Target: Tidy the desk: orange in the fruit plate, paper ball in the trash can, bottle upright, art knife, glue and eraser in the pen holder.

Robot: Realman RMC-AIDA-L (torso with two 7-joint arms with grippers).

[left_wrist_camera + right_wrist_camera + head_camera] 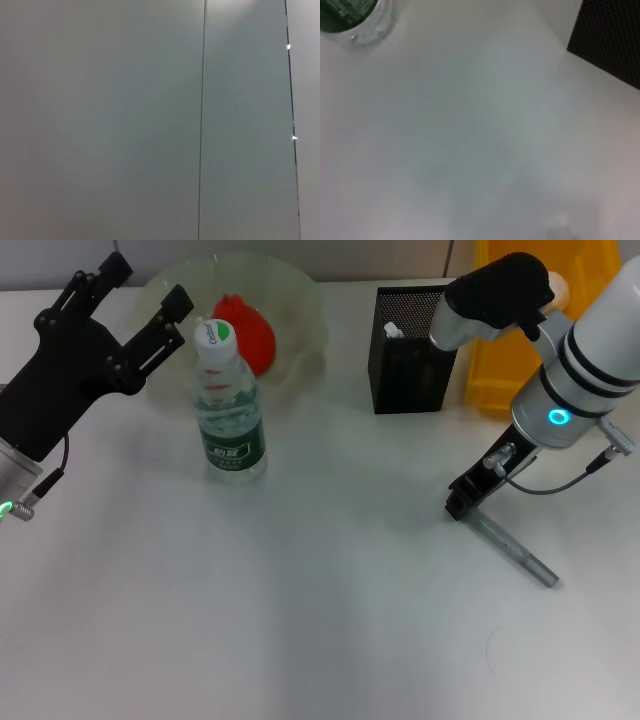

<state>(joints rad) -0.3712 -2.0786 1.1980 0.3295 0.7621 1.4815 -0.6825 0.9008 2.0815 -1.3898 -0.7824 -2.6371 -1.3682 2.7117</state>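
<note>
The bottle (230, 410) stands upright on the white desk, in front of the fruit plate (300, 300). The orange (248, 328) lies in the fruit plate. My left gripper (135, 295) is open and empty, raised at the far left beside the plate and the bottle's cap. My right gripper (466, 498) is down at the desk, at the far end of a grey stick (518, 553) that lies flat. The pen holder (410, 360) stands behind it, with a white item (393, 330) inside. The trash can (580, 280) is at the back right, with the paper ball inside. The eraser is out of view.
The right wrist view shows the bottle's base (350, 15) and a corner of the pen holder (615, 45) over bare desk. The left wrist view shows only a plain grey wall panel (125, 125).
</note>
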